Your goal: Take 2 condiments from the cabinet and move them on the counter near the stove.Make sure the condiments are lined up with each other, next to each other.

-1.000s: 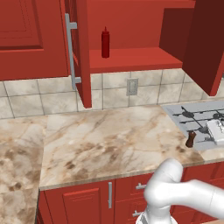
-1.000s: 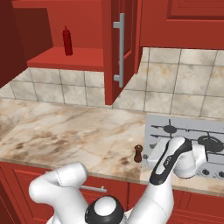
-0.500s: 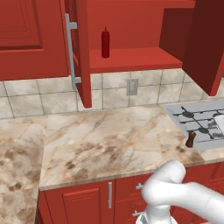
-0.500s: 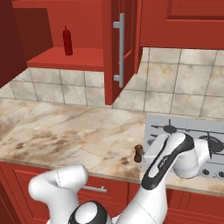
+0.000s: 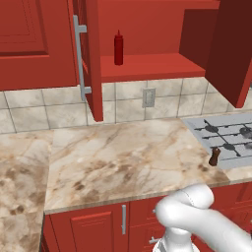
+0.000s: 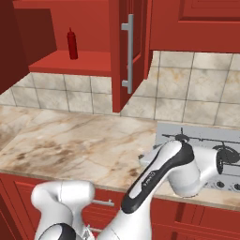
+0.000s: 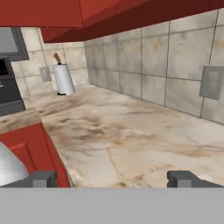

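The slim red squeeze bottle (image 5: 118,48) (image 6: 71,43) stands upright on the red shelf (image 5: 152,67) of the open cabinet, whose door carries a long silver handle (image 5: 78,54) (image 6: 130,51). The dark brown shaker (image 5: 214,156) stands upright on the counter (image 5: 123,157) at the front left corner of the stove (image 5: 229,135) (image 6: 201,138). My gripper (image 7: 113,179) is open, its two tips far apart with nothing between them, low over the counter (image 7: 131,135) and looking along the tiled wall. In the right base view my arm hides the shaker.
A wall outlet (image 5: 148,97) (image 7: 212,83) sits on the tiles behind the counter. A paper towel roll (image 7: 63,78) stands far along the counter, beside a dark appliance (image 7: 8,92). The second cabinet door (image 5: 236,49) hangs open above the stove.
My hand has drawn back from beside the shaker and dropped out of the left base view. My arm now covers the shaker in the right base view. Both condiments stay put.
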Robot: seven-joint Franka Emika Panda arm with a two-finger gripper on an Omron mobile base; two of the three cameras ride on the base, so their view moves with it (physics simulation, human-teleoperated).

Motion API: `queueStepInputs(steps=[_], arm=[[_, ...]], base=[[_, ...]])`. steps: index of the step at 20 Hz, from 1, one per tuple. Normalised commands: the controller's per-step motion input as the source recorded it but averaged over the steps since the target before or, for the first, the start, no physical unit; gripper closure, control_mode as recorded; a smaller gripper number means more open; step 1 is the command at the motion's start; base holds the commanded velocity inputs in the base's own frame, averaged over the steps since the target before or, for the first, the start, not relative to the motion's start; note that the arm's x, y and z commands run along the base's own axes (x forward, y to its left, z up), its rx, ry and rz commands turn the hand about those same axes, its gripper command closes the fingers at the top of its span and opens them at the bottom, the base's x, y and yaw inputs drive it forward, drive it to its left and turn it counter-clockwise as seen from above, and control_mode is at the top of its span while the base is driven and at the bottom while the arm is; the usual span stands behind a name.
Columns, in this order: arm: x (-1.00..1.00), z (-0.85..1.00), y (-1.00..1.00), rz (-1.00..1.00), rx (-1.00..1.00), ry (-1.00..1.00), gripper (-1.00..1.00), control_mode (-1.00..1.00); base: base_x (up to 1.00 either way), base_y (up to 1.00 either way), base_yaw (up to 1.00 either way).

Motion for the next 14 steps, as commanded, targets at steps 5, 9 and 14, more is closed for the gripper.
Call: queueStepInputs(steps=[5, 9, 14], arm=[[-0.54, 0.63, 0.46, -0.23, -0.02, 0.04, -1.00, -1.00], [-0.42, 0.53, 0.58, -0.24, -0.08, 0.06, -1.00, -1.00], [-0.18, 0.52, 0.68, -0.20, -0.13, 0.11, -1.00, -1.00]], base=[[0.00, 0.00, 0.00], [0.00, 0.00, 0.00], [0.00, 0.00, 0.00]])
